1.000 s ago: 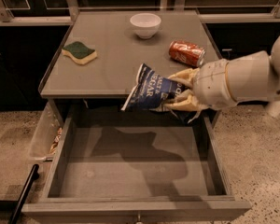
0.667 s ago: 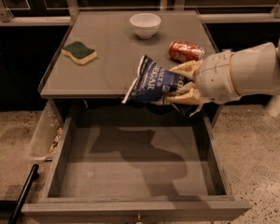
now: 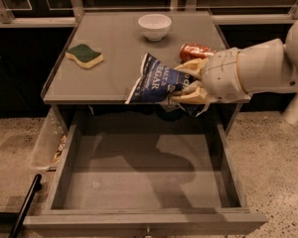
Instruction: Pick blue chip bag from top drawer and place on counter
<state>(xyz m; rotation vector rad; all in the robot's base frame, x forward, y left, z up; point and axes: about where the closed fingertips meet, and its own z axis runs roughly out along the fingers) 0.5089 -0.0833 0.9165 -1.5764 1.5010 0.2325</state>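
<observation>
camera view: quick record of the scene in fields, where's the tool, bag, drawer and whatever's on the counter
tool: at the counter's front right, shut on the bag
bag: blue, held tilted over the counter's front edge, not in the drawer
drawer: pulled open below the counter
counter: grey, bag not yet set down on it
bowl: white, at the back of the counter
sponge: green, on the counter's left
can: red, lying on the counter's right, behind the tool

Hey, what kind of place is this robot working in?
Probably a kitchenette or a mock-up of one: a counter with a bowl and sponge, an open drawer below. The gripper holds the chip bag over the counter's front edge.
</observation>
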